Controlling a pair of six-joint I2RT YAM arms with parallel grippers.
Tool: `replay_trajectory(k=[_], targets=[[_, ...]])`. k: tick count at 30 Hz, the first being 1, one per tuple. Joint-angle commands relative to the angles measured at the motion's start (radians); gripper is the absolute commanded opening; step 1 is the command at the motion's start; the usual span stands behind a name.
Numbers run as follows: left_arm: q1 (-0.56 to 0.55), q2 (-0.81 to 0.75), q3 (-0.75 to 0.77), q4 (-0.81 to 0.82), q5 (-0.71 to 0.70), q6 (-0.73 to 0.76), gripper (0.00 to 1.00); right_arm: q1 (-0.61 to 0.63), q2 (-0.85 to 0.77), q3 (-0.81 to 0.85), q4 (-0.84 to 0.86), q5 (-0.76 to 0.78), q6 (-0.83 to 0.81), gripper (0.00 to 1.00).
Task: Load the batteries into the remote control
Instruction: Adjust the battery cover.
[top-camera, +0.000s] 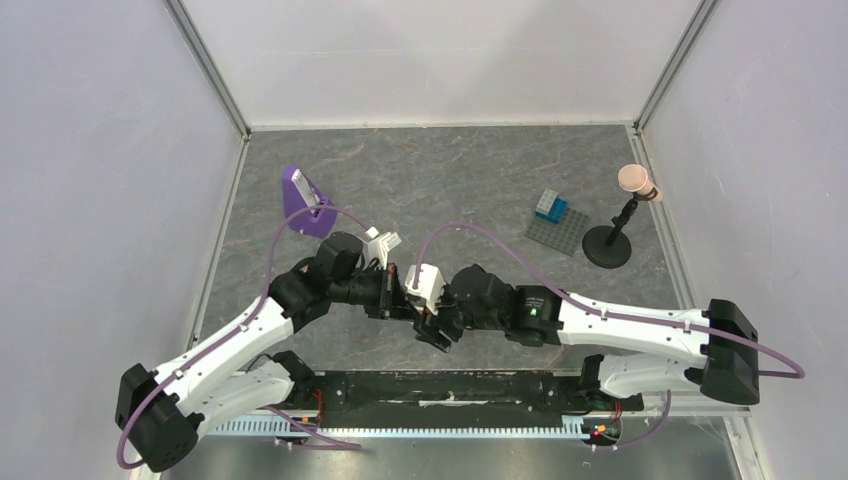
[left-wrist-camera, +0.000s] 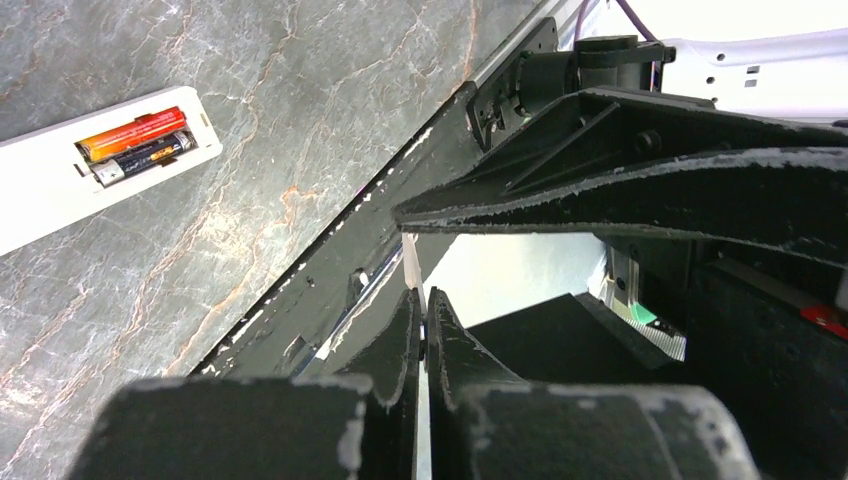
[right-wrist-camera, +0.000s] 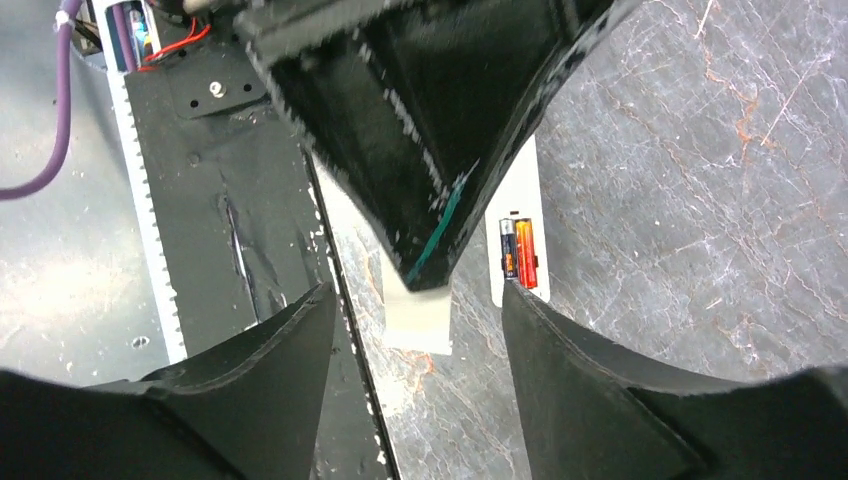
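Two batteries (left-wrist-camera: 138, 146) inside remote control (left-wrist-camera: 40, 200)

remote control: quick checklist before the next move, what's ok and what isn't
1. Both batteries in the remote control bay: ok, the red-orange battery and the dark battery lie side by side.
2. Bay covered: not ok, it is open.
3. Left gripper shut on the white strip: ok.
4. Right gripper clear of the strip: ok, jaws apart either side.
5. Strip lined up over the bay: not ok, it sits beside the remote.
6. Battery polarity: cannot tell.
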Motion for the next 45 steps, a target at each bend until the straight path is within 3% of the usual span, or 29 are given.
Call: replay_trajectory(k=[1,11,27,38,45], targets=[[-0.002,-0.039,0.038,-0.007,-0.015,0.021,0.02,-0.003,-0.076,-0.046,0.042,-0.047,-0.076,0.66],[-0.002,-0.047,0.049,-0.008,0.000,0.026,0.02,-0.003,-0.118,-0.165,0.155,-0.066,-0.145,0.67],[-0.002,-0.061,0.051,0.004,0.037,0.032,0.02,-0.004,-0.089,-0.195,0.271,-0.020,-0.140,0.63],[-0.002,-0.098,0.040,0.020,0.070,0.026,0.02,-0.009,-0.085,-0.209,0.271,-0.027,-0.159,0.49],[-0.002,-0.099,0.034,0.020,0.070,0.020,0.02,-0.011,-0.104,-0.201,0.281,-0.010,-0.160,0.33]])
